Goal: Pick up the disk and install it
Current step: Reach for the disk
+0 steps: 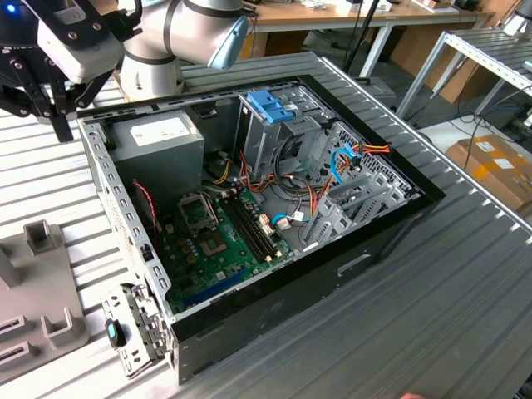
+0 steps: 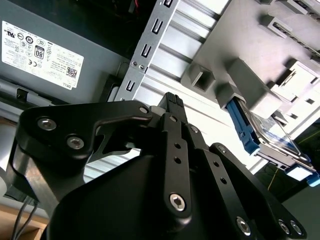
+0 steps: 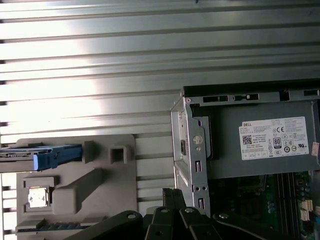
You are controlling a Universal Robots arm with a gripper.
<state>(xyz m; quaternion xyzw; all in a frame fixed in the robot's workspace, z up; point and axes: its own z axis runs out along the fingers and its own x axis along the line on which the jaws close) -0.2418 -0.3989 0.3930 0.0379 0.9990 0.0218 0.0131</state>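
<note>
The disk (image 3: 45,156) stands on edge in a slot of the grey fixture (image 3: 75,192), a dark drive with bright blue side rails. In the second wrist view the disk (image 2: 250,132) sits in the same fixture, off to one side of my fingers. My gripper (image 1: 64,131) hangs over the ribbed table between the fixture (image 1: 37,283) and the open computer case (image 1: 274,274), near the case's power supply corner. Its black fingers lie together with nothing between them in both wrist views (image 2: 172,99) (image 3: 170,192). The gripper is apart from the disk.
The case holds a grey power supply (image 1: 158,137), a green motherboard (image 1: 216,241), loose cables and an upright grey drive cage with a blue top (image 1: 270,106). A metal bracket (image 1: 133,328) lies by the case's near corner. Cardboard boxes (image 1: 490,162) sit at the exterior view's right.
</note>
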